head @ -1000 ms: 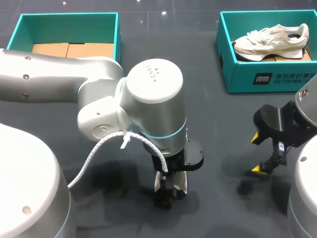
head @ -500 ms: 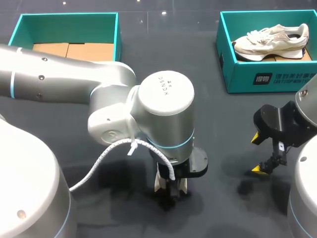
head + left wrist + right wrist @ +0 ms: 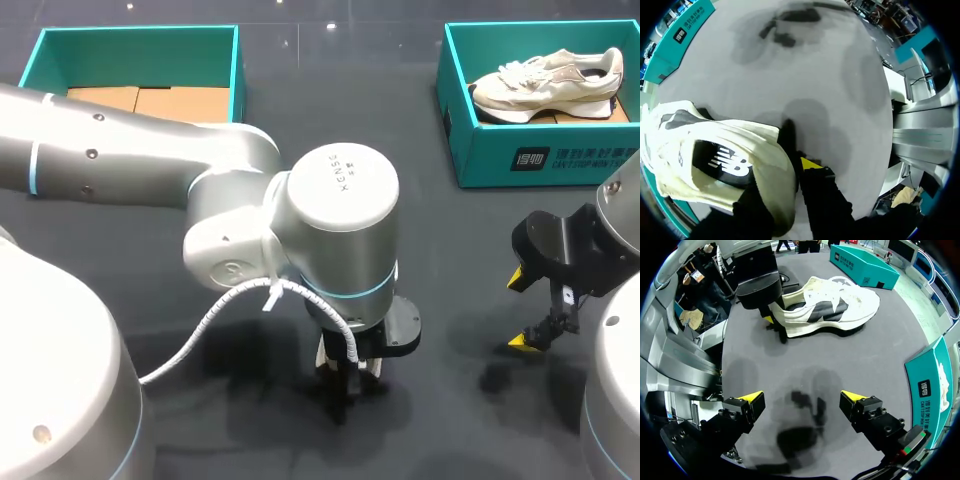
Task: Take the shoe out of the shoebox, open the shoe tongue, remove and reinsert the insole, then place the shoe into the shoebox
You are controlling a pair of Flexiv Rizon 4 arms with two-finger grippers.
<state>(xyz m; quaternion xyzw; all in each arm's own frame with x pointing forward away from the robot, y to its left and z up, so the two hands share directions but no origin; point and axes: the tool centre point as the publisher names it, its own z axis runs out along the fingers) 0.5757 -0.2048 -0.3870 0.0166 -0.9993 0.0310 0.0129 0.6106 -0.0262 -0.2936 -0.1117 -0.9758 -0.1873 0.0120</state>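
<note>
A cream shoe [image 3: 715,150] with a black side panel lies on its sole on the dark table [image 3: 450,240]. My left gripper [image 3: 788,171] is shut on its heel wall, one finger inside the collar and one outside. The right wrist view shows the same shoe [image 3: 830,305] ahead, with the left gripper [image 3: 771,320] down on its heel. In the head view the left arm's wrist hides most of the shoe, and only the left gripper [image 3: 345,385] and bits of the shoe on both sides of it show below. My right gripper [image 3: 518,310] hangs open and empty above the table at the right, its fingers [image 3: 752,400] spread wide.
A teal shoebox [image 3: 500,150] at the back right holds a second pale shoe [image 3: 545,85]. Another teal box [image 3: 35,60] at the back left holds only cardboard. Bare tabletop lies between the two grippers.
My left arm has shifted slightly to the right and down, and its fingers have closed onto the shoe's heel. The right arm has not moved.
</note>
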